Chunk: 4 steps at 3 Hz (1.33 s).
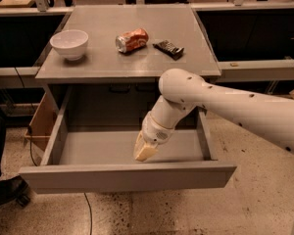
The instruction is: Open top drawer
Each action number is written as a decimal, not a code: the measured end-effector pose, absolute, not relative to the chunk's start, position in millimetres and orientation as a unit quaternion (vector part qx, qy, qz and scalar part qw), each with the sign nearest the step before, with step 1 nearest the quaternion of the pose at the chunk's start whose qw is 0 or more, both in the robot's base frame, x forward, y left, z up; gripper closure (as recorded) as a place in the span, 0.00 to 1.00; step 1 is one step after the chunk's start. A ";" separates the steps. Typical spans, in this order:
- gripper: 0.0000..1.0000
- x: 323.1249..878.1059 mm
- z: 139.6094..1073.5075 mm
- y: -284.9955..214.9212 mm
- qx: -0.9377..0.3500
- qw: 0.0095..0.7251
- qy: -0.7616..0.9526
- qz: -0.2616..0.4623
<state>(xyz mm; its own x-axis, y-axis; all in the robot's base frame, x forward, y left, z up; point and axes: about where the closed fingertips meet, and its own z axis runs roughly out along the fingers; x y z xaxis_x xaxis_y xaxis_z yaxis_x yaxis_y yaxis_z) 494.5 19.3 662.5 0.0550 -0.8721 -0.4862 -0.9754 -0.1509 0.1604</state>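
- Across lower frame: top drawer out toward viewer, long axis left-right.
- Inside, behind its front: gripper, fingers together.
- Upper frame: bowl, can, wrapper.

No text can be read. The orange can and the dark wrapper on the table bear print that cannot be made out. The gripper, hanging inside the pulled-out top drawer near its front panel, shows no legible mark.

White bowl, orange can on its side, dark snack bar, in a row on grey tabletop.
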 end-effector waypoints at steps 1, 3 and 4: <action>1.00 469.2 667.7 14.5 -0.722 0.083 0.632 0.268; 1.00 446.0 673.2 10.2 -0.726 0.059 0.620 0.292; 1.00 439.2 687.3 7.7 -0.724 0.081 0.619 0.295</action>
